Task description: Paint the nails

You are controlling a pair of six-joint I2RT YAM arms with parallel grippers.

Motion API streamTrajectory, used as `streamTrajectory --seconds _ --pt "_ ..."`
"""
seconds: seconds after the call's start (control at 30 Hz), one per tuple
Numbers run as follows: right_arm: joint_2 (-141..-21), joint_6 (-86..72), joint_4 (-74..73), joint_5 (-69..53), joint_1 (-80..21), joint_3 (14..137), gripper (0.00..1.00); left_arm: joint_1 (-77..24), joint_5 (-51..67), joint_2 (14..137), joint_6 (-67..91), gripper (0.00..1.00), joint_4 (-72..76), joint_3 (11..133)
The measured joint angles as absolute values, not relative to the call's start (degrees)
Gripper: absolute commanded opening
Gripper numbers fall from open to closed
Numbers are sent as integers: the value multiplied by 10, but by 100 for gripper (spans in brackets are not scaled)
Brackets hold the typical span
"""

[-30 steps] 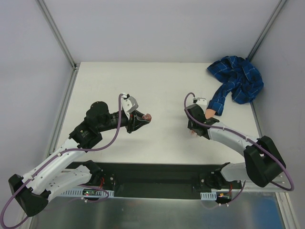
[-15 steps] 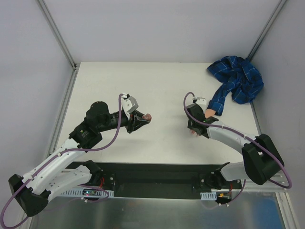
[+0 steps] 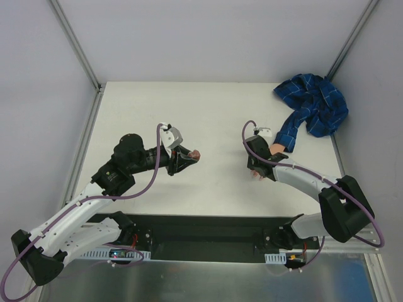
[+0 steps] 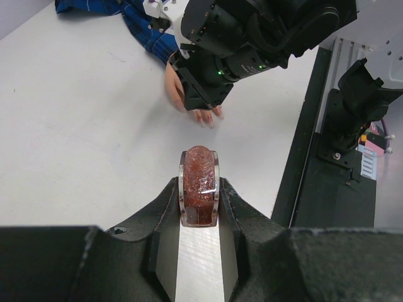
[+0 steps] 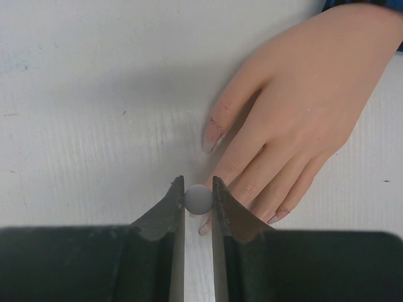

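Nails on fake hand, table's right side | top: right gripper overlaps hand, plaid sleeve behind | left wrist: left gripper clamped on reddish bottle, well apart | right wrist: jaws pinch grey-capped polish brush above fingertips

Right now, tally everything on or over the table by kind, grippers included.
grippers: 2, the left gripper and the right gripper
fake hand: 1
blue plaid sleeve: 1
reddish glittery bottle: 1, held in the left gripper
nail polish brush with grey-white cap: 1, held in the right gripper
Total: 6
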State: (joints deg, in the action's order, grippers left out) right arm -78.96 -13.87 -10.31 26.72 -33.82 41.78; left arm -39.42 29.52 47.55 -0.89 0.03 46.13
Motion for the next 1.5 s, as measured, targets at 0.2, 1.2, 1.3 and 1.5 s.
streamTrajectory --seconds 0.2,1.2,1.3,1.5 --pt "-790 -139 -104 265 -338 419 1 -394 295 475 -9 0 0 461" --pt "-795 -148 -127 268 -338 428 1 -394 295 475 -9 0 0 461" --pt "-796 -149 -127 268 -338 429 1 -394 295 475 -9 0 0 461" --pt "-806 -150 -130 268 -338 435 1 -394 295 475 -9 0 0 461"
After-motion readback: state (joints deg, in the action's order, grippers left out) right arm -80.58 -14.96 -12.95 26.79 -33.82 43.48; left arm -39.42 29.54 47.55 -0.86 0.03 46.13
